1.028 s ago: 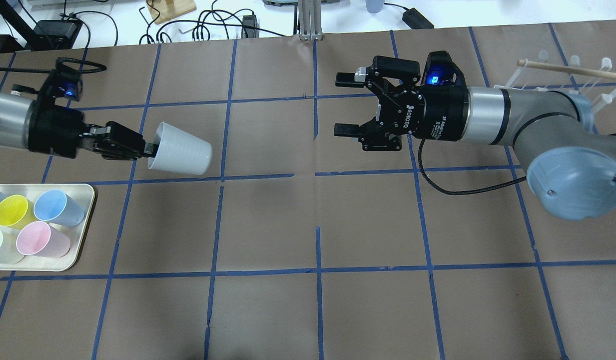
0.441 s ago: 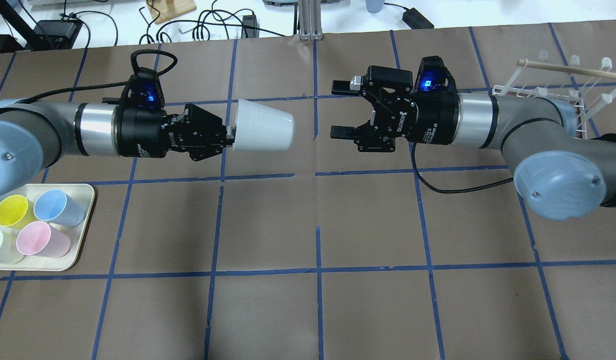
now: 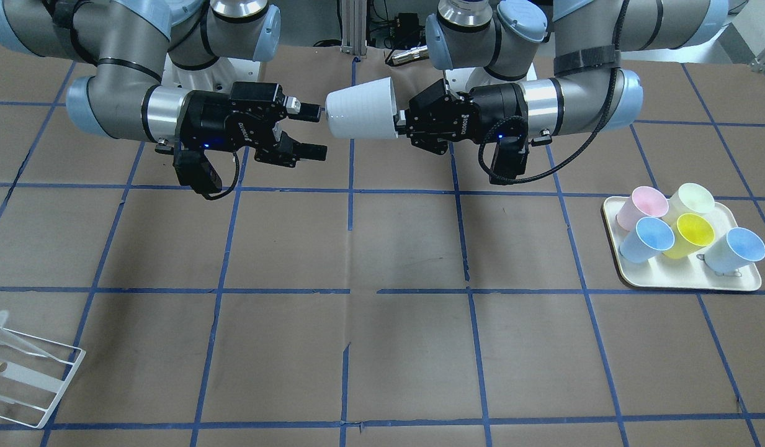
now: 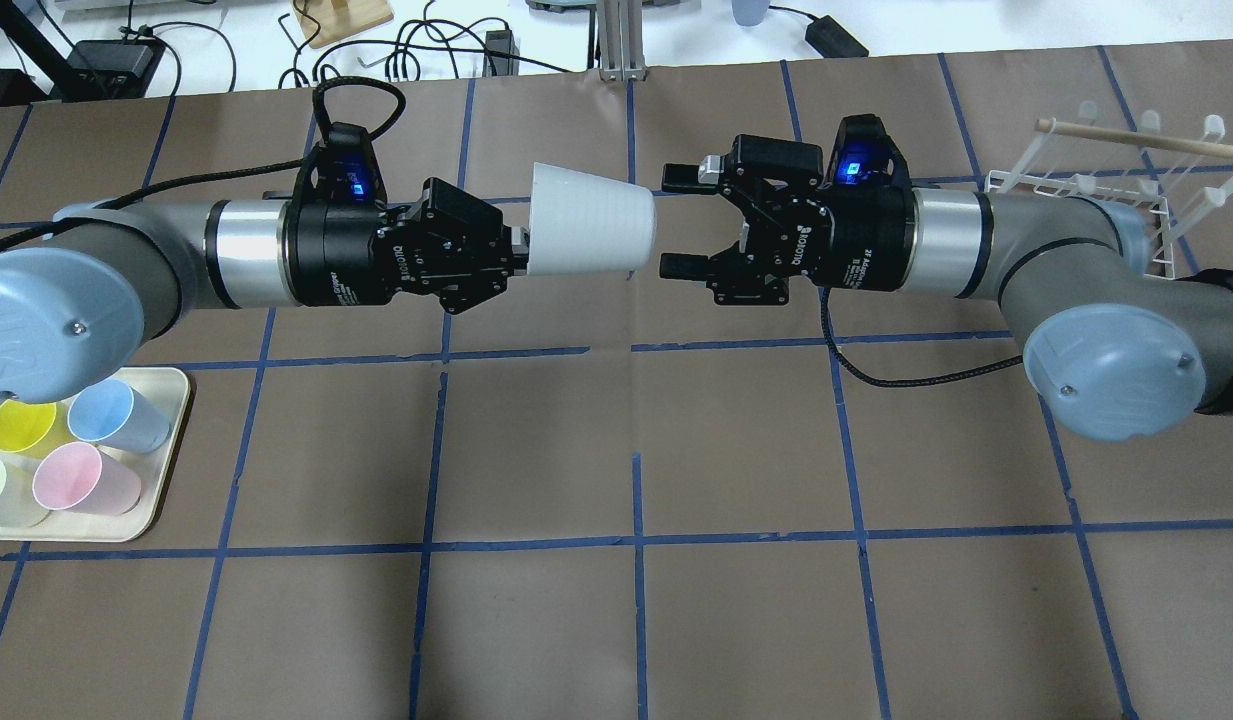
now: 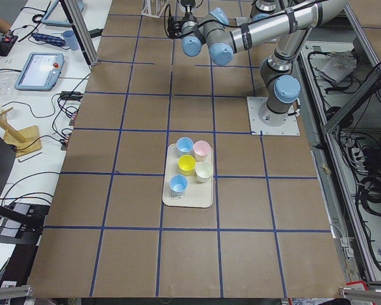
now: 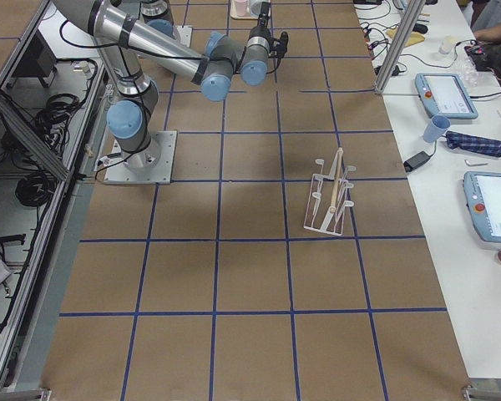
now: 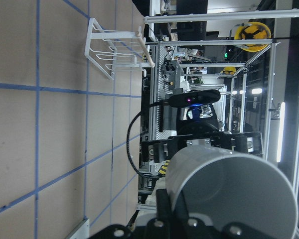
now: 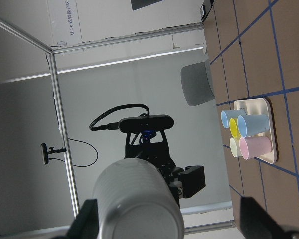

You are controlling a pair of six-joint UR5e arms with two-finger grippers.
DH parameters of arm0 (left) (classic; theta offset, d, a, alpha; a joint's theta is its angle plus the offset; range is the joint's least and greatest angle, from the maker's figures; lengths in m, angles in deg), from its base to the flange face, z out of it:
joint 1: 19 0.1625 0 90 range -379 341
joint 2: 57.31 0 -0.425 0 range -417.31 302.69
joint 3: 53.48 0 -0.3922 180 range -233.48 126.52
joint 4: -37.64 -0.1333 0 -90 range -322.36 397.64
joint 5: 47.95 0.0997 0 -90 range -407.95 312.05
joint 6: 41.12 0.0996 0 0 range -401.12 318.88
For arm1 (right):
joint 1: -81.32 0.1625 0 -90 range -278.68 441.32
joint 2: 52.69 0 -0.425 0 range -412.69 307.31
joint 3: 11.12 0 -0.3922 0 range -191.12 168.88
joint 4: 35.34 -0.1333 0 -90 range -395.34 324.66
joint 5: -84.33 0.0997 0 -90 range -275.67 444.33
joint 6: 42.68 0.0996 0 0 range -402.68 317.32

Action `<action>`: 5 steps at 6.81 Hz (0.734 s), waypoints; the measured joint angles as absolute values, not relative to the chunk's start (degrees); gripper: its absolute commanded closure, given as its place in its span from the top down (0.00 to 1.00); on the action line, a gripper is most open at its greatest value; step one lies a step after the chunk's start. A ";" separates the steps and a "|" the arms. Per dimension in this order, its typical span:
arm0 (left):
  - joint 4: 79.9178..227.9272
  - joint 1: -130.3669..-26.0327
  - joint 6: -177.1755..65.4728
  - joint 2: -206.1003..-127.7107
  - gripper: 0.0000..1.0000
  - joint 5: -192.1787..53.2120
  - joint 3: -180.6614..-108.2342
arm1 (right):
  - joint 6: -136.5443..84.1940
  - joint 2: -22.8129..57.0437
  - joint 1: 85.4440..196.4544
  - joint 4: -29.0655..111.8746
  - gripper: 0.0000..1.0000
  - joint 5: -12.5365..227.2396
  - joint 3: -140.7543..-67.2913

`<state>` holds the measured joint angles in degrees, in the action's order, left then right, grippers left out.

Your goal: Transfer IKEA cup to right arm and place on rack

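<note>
The pale grey IKEA cup (image 4: 591, 232) hangs on its side above the table, base toward the right arm. My left gripper (image 4: 521, 262) is shut on its rim, also in the front view (image 3: 402, 118). My right gripper (image 4: 671, 222) is open, its fingertips level with the cup's base and not touching it; in the front view (image 3: 314, 131) the upper finger nearly meets the cup (image 3: 362, 108). The right wrist view shows the cup's base (image 8: 137, 199) between its two fingers, close to the left one. The white wire rack (image 4: 1106, 180) stands at the far right, behind the right arm.
A cream tray (image 4: 166, 450) at the left front holds several coloured cups, among them a pink one (image 4: 81, 480). The rack also shows in the front view (image 3: 22, 379) and the right side view (image 6: 332, 196). Cables lie beyond the table's far edge.
My left arm has carried the cup to the right, from the left side to the table's middle, up to the right gripper's fingertips. The right gripper has shifted slightly left and stays open.
</note>
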<state>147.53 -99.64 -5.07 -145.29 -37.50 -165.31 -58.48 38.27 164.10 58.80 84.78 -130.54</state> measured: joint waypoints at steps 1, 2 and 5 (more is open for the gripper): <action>147.31 -100.10 -5.15 -145.61 0.00 -37.60 -165.28 | -57.33 38.55 164.48 58.81 1.00 84.90 -130.45; 146.92 -100.87 -5.17 -145.80 0.00 -37.62 -165.28 | -56.33 38.76 164.84 58.85 1.00 85.27 -130.41; 146.08 -101.96 -5.20 -146.05 0.00 -37.69 -165.28 | -52.94 38.81 166.26 58.86 1.00 87.67 -130.47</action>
<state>146.08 -101.96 -5.20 -146.05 -37.69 -165.28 -52.94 38.81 166.26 58.86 87.67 -130.47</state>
